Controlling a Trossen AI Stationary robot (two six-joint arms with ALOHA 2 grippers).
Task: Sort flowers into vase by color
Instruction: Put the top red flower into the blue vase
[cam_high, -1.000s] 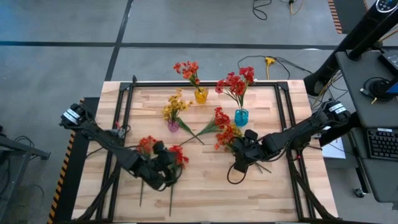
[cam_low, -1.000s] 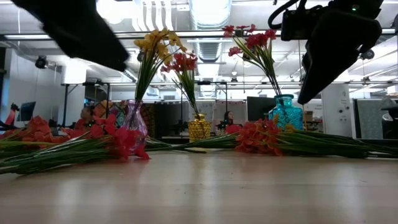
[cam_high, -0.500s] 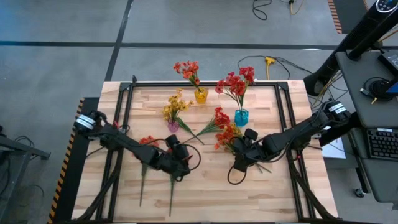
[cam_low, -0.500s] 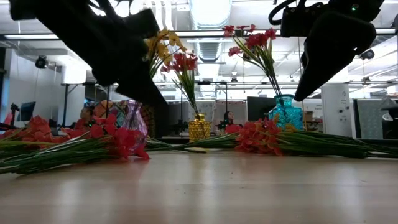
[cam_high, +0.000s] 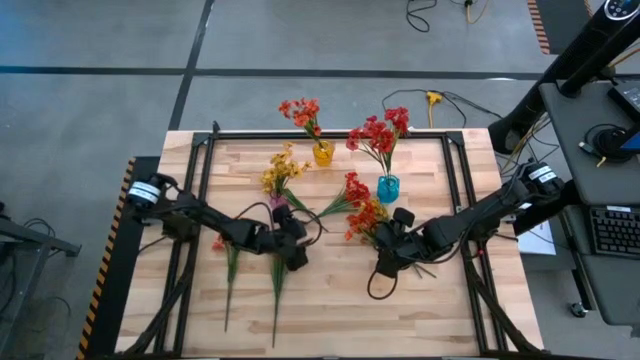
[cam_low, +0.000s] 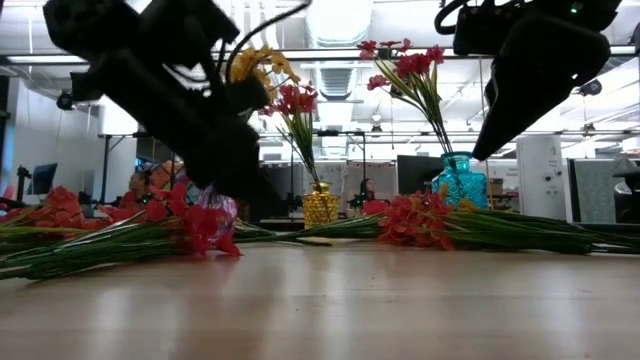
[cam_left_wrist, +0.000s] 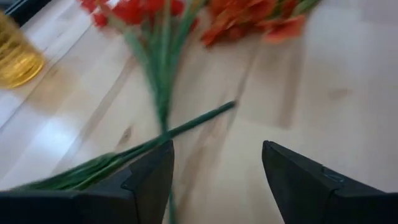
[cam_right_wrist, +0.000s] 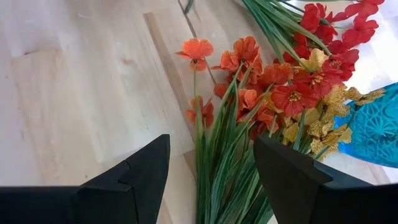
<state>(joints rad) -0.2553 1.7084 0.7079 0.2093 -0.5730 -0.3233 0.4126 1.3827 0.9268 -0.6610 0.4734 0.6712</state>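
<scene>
Your left gripper (cam_high: 296, 256), black with two fingers, sits low near the middle of the table, its arm stretched far across, fingers spread apart with nothing between them. Your right gripper (cam_high: 381, 264), black too, hangs above the table with fingers apart, holding nothing.

Purple vase (cam_low: 215, 205) behind left arm.

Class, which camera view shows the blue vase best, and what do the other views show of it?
The low view: the blue vase stands in full side profile, red sprays rising from its mouth. The high view shows it only small, from above. The right wrist view catches just an edge. The left wrist view does not show it.
</scene>
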